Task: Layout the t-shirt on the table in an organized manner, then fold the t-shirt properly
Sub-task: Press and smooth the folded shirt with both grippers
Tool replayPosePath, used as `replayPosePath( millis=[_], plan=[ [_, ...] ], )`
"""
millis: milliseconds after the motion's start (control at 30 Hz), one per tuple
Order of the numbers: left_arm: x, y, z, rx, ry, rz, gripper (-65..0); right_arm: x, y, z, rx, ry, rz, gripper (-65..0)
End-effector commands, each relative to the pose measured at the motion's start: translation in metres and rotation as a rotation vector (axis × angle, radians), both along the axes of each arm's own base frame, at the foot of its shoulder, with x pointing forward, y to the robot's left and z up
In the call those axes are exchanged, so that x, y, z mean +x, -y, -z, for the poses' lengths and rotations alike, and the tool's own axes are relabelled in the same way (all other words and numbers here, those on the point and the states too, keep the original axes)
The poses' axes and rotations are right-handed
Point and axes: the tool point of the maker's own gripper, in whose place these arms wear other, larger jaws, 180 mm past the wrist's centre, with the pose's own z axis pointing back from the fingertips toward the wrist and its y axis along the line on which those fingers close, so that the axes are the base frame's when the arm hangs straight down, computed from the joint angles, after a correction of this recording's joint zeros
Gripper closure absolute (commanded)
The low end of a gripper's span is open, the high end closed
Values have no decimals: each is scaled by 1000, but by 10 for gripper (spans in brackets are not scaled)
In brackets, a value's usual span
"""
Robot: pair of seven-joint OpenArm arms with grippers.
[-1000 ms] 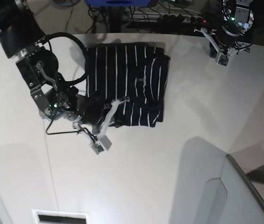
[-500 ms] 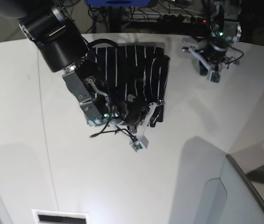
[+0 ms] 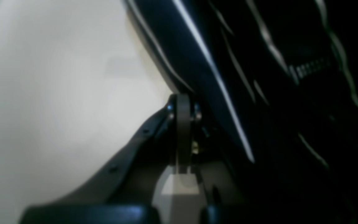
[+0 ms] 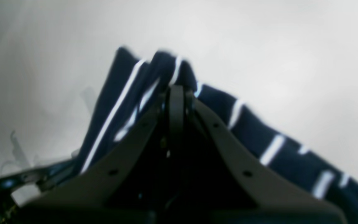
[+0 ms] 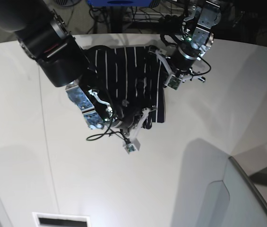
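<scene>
The dark navy t-shirt (image 5: pixel 124 75) with white stripes lies folded at the back middle of the white table (image 5: pixel 194 165). My right gripper (image 5: pixel 142 116) is over its front right corner, shut on a bunch of the t-shirt (image 4: pixel 129 93) that peaks at the closed fingertips (image 4: pixel 176 88) above the table (image 4: pixel 259 46). My left gripper (image 5: pixel 164 71) is at the shirt's upper right edge. Its fingers (image 3: pixel 182 101) are pressed together with nothing visible between them, and the t-shirt (image 3: pixel 259 62) edge lies right at their tips over the table (image 3: pixel 57 77).
A grey panel (image 5: pixel 246 198) rises at the lower right corner. Cables and equipment (image 5: pixel 138 14) sit beyond the table's far edge. A thin dark seam (image 5: pixel 46 142) runs down the left of the tabletop. A white slotted piece (image 5: pixel 60 220) lies at the bottom edge.
My right arm has swung right across the shirt, carrying its front left edge over toward the right side. My left arm has come in from the far right to the shirt's right edge.
</scene>
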Motion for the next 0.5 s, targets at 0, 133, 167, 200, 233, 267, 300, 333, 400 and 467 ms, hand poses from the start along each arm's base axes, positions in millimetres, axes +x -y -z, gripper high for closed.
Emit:
replayPosePath(
  millis=[0,133,167,200,233,267,300,333,400,467],
  plan=[
    [-54,-9,37,99,-227,37,0,18,-10,-20,35,56,1,0],
    [-52,-13,35,117,-216,42,0,27,-19,-42,67,109,-12,0],
    [-50,-18,34,122,-213,32,0,29,-22,-50,77,126,-17,0],
    [-46,-25,32,126,-205,10,0,30,-24,-57,84,139,-25,0],
    [-40,-33,29,132,-191,-15,0,29,-27,-64,91,146,-36,0],
    [-34,-44,23,137,-172,-48,0,26,-29,-70,95,147,-49,0],
    [-28,-52,17,140,-151,-73,0,25,-25,-76,92,156,-56,0],
    [-20,-61,8,144,-121,-102,0,25,-19,-86,88,181,-67,0],
    [-2,-82,-15,153,-49,-162,0,22,-10,-104,84,222,-84,0],
    [9,-106,-39,167,18,-234,0,16,5,-116,60,253,-101,0]
  ],
)
